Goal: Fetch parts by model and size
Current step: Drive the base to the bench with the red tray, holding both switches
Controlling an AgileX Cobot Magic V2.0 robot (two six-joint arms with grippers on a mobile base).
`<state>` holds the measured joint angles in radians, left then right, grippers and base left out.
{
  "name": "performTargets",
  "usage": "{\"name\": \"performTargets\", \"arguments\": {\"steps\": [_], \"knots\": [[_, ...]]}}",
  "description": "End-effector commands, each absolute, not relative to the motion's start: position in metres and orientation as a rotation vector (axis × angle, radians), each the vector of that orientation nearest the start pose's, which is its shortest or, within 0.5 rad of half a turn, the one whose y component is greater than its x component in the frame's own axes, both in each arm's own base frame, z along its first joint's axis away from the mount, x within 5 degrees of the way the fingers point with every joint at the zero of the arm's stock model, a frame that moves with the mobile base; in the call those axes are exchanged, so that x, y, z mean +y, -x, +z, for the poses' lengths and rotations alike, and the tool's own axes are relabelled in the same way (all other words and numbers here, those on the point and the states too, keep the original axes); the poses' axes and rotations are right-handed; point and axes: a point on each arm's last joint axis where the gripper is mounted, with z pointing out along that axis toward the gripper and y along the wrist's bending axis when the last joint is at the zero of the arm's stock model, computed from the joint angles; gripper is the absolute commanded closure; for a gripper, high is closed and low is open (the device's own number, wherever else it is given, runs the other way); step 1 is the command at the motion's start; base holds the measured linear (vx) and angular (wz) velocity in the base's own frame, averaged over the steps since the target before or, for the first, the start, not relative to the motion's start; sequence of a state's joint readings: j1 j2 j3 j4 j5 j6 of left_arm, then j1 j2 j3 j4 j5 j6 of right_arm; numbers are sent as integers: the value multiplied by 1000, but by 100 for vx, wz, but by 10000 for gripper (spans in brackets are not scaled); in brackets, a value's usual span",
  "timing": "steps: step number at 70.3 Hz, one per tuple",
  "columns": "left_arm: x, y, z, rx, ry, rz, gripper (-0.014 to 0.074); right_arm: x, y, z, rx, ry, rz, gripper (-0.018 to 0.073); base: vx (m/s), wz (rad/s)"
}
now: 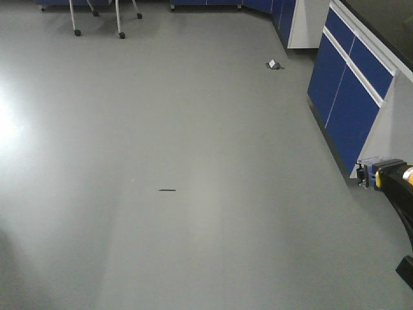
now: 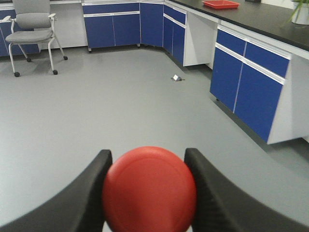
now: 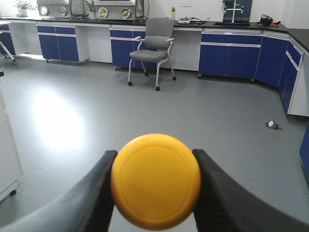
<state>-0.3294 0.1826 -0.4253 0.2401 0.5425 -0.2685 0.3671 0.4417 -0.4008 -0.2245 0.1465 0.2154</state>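
My left gripper (image 2: 148, 157) is shut on the red-capped switch (image 2: 149, 191). Its round cap faces the left wrist camera and fills the space between the two dark fingers (image 2: 87, 193), hiding its base. My right gripper (image 3: 155, 157) is shut on the yellow-capped switch (image 3: 155, 181), held the same way with only the cap showing. In the front view, the yellow-capped switch (image 1: 386, 174) appears at the right edge, showing a black and bluish base and a sliver of yellow. Both parts are held above the grey floor.
Blue cabinets (image 1: 352, 90) under a dark counter run along the right. A small object (image 1: 273, 64) lies on the floor near them, and a dark streak (image 1: 167, 190) marks the mid floor. A wheeled grey chair (image 2: 34, 29) stands far left. A red tray (image 2: 220, 4) sits on the counter.
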Motion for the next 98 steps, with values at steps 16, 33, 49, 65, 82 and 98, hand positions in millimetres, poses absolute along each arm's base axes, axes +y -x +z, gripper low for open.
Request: {"name": "performTargets", "arguments": {"steps": [16,33,49,65,82,98], "knots": [[-7,-50,310,1679,-161,-195,603,35,-96,320,1542,295,255,569,74,-5],[-7,-50,310,1678,-161,-195,603,35,-96,320,1542,295,255,569,76,-4],[-7,-50,310,1679,-161,-196,603,35,-96,320,1542,295,255,569,78,2],[-7,-50,310,1680,-161,-196,603,35,-96,320,1543,295,254,569,77,6],[-7,-50,310,1680,-161,-196,603,35,-96,320,1543,295,254,569,76,11],[-7,-50,310,1680,-161,-196,603,35,-96,320,1543,295,254,569,77,7]]}}
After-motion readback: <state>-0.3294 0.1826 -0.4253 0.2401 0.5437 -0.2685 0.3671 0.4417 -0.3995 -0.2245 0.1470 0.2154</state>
